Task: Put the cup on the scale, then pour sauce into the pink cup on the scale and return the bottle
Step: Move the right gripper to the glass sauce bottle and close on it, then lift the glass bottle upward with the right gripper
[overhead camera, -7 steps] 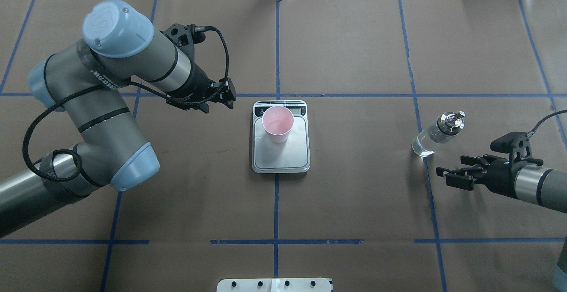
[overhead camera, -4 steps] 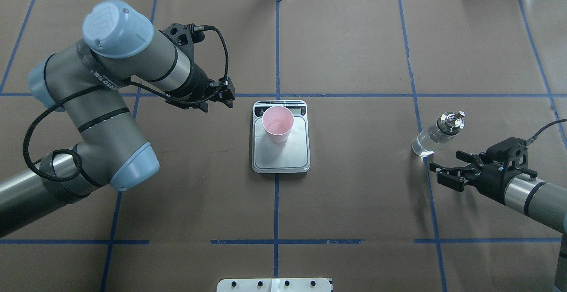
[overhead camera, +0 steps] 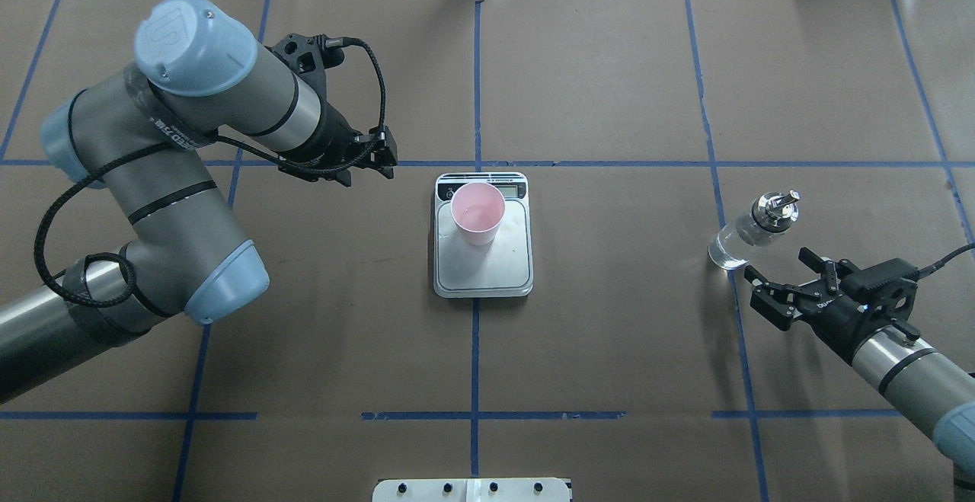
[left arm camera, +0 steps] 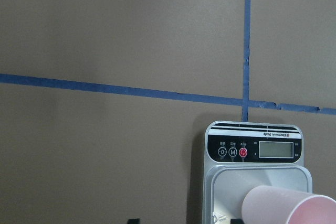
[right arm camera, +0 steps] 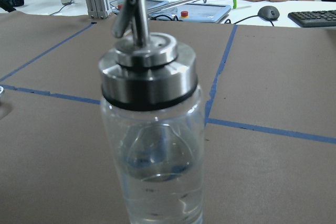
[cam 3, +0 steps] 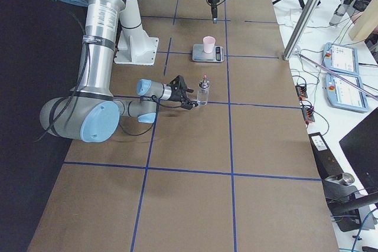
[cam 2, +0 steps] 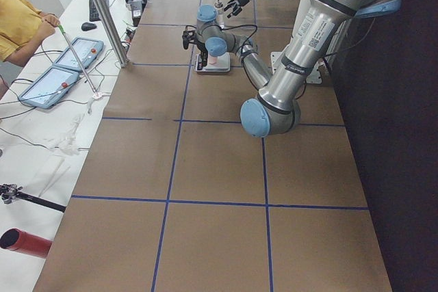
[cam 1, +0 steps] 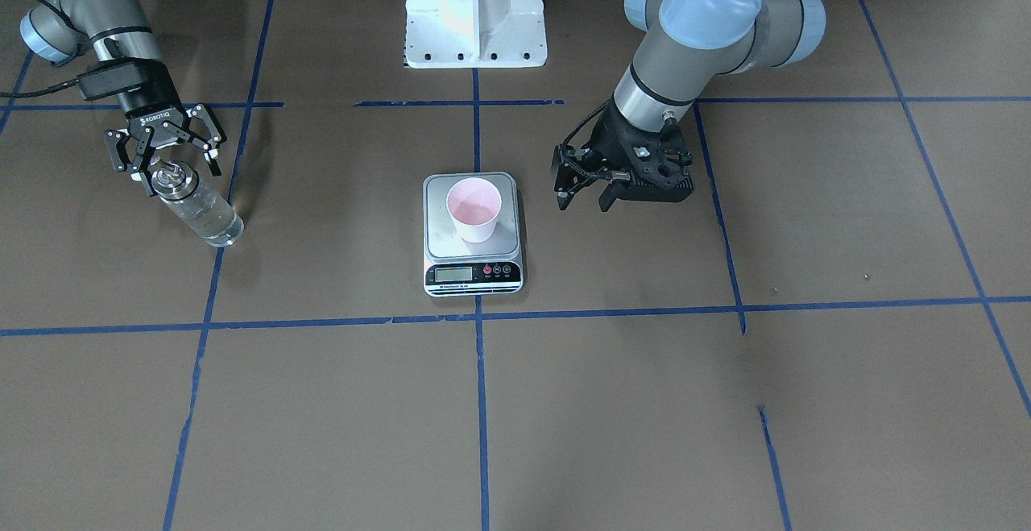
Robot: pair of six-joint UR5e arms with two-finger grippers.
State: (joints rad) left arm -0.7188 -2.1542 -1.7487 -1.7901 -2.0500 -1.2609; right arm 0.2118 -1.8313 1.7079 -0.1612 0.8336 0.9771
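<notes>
R gripper (overhead camera: 775, 261) wide open, empty. Bottle (overhead camera: 743, 237) upright just ahead of its tips. Ease fwd, centre on glass below cap, close gently. Cup (overhead camera: 477, 215) on scale (overhead camera: 487, 273), well off sideways.

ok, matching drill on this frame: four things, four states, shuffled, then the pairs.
1 cup
2 bottle
3 left pincer
4 right pincer

A open, close by the bottle, not gripping it
B upright on the scale
C open, empty, beside the scale
D upright on the table, clear liquid inside

Pairs: 1-B, 2-D, 3-C, 4-A
</notes>
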